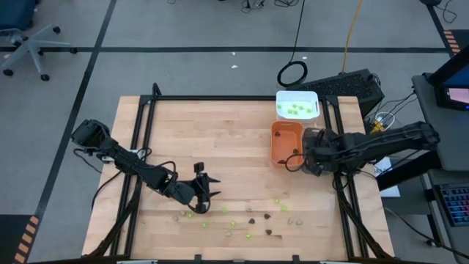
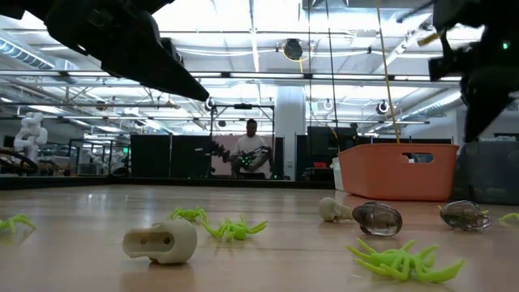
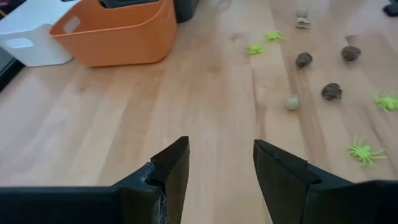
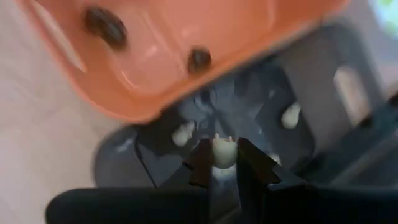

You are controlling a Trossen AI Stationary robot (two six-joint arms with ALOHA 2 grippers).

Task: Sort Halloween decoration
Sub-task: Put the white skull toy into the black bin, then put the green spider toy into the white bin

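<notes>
Jaws of my right gripper [image 4: 224, 163] clamp a beige skull [image 4: 223, 151] above the grey tray [image 4: 323, 93]; I centre before parting them, left gripper [image 3: 221, 163] agape.

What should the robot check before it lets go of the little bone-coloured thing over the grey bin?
1. Right gripper holds a pale beige-grey piece between its jaws: ok.
2. It hangs over the grey tray, where other pale pieces already lie: ok.
3. The orange tray holds only dark brown pieces: ok.
4. The white tray holds lime-green pieces: ok.
5. Left gripper is open and empty above the bare table, away from the trays: ok.
6. Exact height above the grey tray's floor: cannot tell.
</notes>
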